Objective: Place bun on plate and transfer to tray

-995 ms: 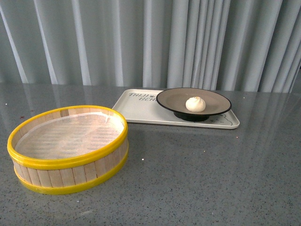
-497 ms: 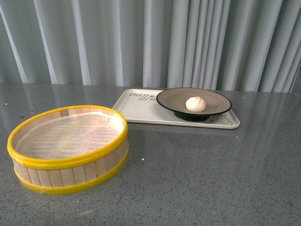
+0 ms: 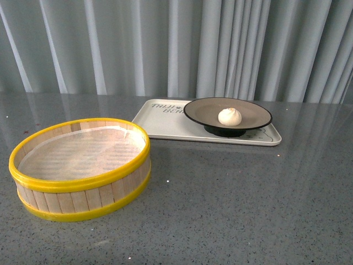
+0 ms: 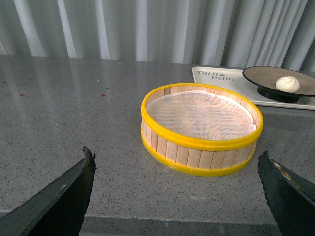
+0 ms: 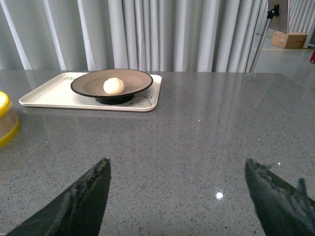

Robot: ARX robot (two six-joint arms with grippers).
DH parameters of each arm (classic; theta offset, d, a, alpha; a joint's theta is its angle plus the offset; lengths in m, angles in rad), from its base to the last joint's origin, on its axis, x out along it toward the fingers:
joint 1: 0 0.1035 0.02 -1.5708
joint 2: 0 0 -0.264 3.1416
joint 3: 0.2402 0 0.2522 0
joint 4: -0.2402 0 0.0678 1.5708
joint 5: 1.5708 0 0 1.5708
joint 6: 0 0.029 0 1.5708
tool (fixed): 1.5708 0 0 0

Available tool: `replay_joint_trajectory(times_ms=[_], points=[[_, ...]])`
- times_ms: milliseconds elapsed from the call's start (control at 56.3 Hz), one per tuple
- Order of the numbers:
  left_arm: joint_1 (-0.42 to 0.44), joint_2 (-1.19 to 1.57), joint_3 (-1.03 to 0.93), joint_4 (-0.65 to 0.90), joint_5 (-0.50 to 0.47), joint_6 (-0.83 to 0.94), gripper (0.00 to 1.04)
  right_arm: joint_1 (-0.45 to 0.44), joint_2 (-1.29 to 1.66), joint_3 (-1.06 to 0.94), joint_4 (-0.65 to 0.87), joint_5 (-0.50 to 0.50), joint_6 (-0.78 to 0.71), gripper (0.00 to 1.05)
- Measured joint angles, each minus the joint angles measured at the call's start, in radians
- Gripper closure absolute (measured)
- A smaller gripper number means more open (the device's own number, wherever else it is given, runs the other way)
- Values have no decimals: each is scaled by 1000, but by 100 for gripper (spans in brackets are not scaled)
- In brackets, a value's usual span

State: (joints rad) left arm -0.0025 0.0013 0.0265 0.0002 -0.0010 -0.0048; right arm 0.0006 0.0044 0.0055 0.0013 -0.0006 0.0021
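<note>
While the bun (image 3: 229, 116) sits upright on the plate (image 3: 253, 112), and the plate sits on the tray (image 3: 160, 122) toward its 3 o'clock end, we judge the task as good as done; nothing is left to carry. Our left gripper (image 4: 177, 196) is spread wide w/ nothing between its dark fingers (image 4: 64, 194), low over the table (image 3: 231, 204) near its front edge. Our right gripper (image 5: 179, 201) is likewise spread and empty, well apart from the tray. Neither arm shows in the front view.

If any step is in hand, we read it as the retreat. To do it well: keep both grippers low and back, clear of the plate rim, no sweep across the tray, no nudge to the steamer basket (image 3: 80, 168) at 8 o'clock.

Bun: roughly round, so no real long axis; pleated top faces up, as best we can tell at this size. Plate: round, level, centred on its black foot, rim apparently reaching past the tray's far edge. Tray: long axis runs 9-to-3 across the table at approx. 12 o'clock in the front view, lettered corner toward 9. Basket is near the tray's 9 o'clock corner, not touching, and looks empty.
</note>
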Motion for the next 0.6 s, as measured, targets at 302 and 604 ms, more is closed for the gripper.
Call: replay_joint_trajectory(times_ms=[302,604], points=[[0,0,0,0,0,0,7,0,0,0,0,0,0,8],[0,0,0,0,0,0,7,0,0,0,0,0,0,8]])
